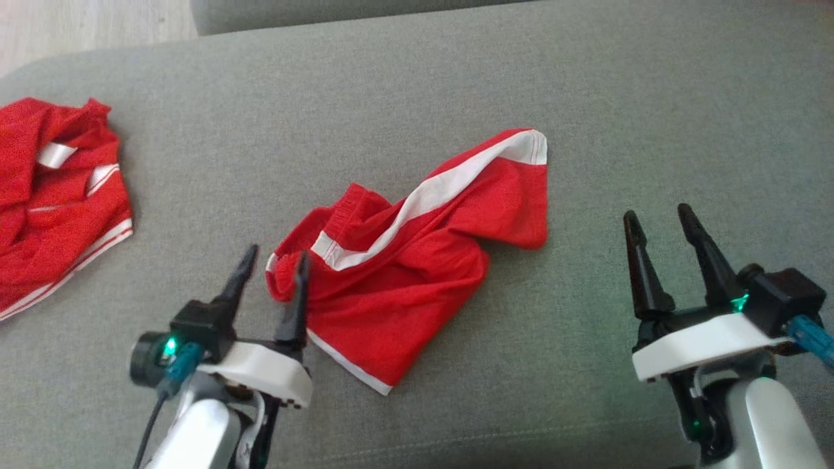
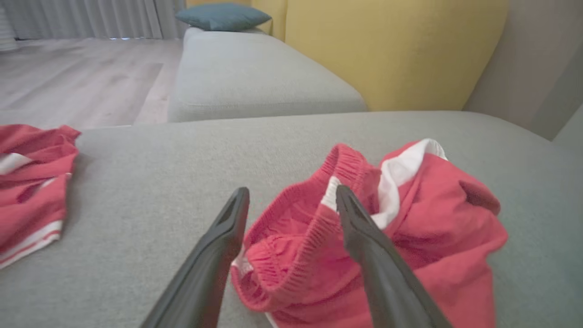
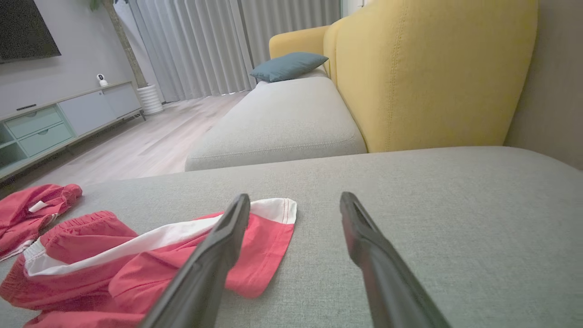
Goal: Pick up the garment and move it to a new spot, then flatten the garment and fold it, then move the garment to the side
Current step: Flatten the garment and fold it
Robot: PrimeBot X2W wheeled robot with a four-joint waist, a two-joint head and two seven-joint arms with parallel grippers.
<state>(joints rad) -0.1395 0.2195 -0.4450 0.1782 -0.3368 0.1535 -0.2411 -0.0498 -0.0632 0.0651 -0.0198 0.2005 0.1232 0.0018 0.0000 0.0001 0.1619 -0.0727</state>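
Observation:
Red shorts with white side stripes [image 1: 417, 260] lie crumpled in the middle of the grey sofa seat [image 1: 417, 85]. My left gripper [image 1: 275, 256] is open at their near-left end, its fingers straddling the elastic waistband [image 2: 296, 228]. In the left wrist view the waistband [image 2: 296, 228] sits between the two dark fingers [image 2: 364, 237] of my left gripper [image 2: 291, 196]. My right gripper [image 1: 658, 220] stands open over bare cushion well to the right of the shorts, holding nothing. In the right wrist view the shorts [image 3: 150, 259] lie left of my right gripper [image 3: 295, 200].
A second red garment with white trim [image 1: 52, 195] lies bunched at the seat's left edge. Beyond the seat are a grey ottoman section [image 3: 278, 123], a yellow backrest [image 3: 432, 68], a blue cushion [image 3: 289, 65] and wooden floor [image 3: 136, 150].

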